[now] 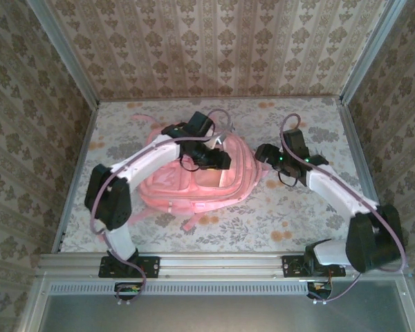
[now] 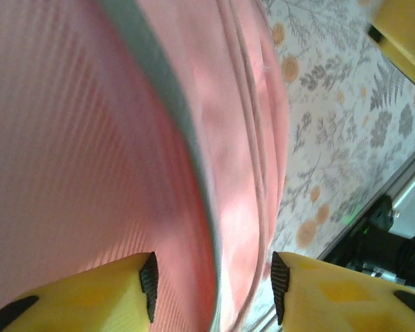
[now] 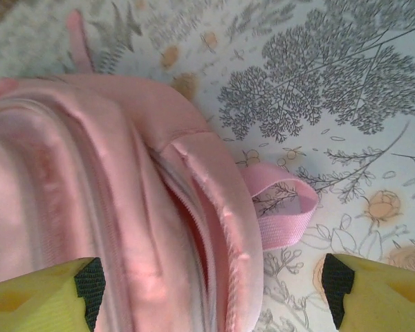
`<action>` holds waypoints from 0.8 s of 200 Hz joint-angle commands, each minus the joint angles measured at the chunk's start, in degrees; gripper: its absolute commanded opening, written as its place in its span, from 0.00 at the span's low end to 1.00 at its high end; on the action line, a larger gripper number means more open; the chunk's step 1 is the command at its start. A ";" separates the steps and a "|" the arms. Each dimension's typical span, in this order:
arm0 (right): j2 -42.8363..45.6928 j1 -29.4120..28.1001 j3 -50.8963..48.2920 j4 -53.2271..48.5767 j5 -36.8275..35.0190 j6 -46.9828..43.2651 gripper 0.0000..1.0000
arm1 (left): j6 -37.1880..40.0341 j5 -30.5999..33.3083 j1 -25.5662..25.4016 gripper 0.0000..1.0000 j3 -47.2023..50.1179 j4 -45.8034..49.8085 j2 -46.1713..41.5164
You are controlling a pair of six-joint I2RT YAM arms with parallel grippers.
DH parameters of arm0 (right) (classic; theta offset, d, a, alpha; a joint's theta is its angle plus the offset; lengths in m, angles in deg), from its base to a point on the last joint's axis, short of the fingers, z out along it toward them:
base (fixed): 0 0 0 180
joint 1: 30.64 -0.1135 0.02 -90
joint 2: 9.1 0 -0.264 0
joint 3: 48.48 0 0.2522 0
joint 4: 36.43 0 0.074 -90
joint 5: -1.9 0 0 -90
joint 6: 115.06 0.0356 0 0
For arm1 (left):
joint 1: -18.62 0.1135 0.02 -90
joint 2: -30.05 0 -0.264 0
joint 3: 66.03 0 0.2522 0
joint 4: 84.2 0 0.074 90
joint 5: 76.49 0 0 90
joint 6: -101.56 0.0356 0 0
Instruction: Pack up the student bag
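Two grippers of mine hang over the student bag (image 1: 187, 187), a large pink backpack lying flat on the table (image 1: 277, 214), which is covered in a floral cloth. Seen from above, the bag sits left of the table's middle, its straps trailing toward the near edge and the far left.

My left gripper (image 2: 213, 283) reaches over the bag's right half. Its yellow fingers with black pads (image 2: 149, 280) stand apart, and a ridge of pink fabric edged with a pale grey band fills the gap between them. I cannot tell whether the pads press on the fabric.

My right gripper (image 3: 214, 294) is at the bag's right edge. Its fingers are spread wide. The left fingertip (image 3: 90, 283) is over the bag and the right one is over bare cloth. Between them I see the bag's rounded side, a zip seam (image 3: 190, 214) running along it, and a small pink webbing loop (image 3: 283, 207) lying on the cloth just beside the bag. Nothing is held in this gripper.
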 commanded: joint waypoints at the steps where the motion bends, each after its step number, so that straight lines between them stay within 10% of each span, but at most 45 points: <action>1: -6.60 1.23 4.23 -0.46 5.07 -2.11 0.84 | -1.18 0.46 2.76 0.61 4.81 -1.07 -12.93; 101: -23.51 5.01 7.95 6.64 16.27 -0.52 0.31 | -30.81 16.16 9.46 0.65 48.42 3.18 -62.05; 130: -22.94 4.92 7.45 4.89 14.58 -1.78 0.00 | -32.30 20.98 9.82 0.65 48.94 9.10 -67.01; 160: -17.39 5.00 3.88 4.04 8.82 -2.46 0.00 | -34.92 20.05 9.91 0.63 54.29 4.05 -65.51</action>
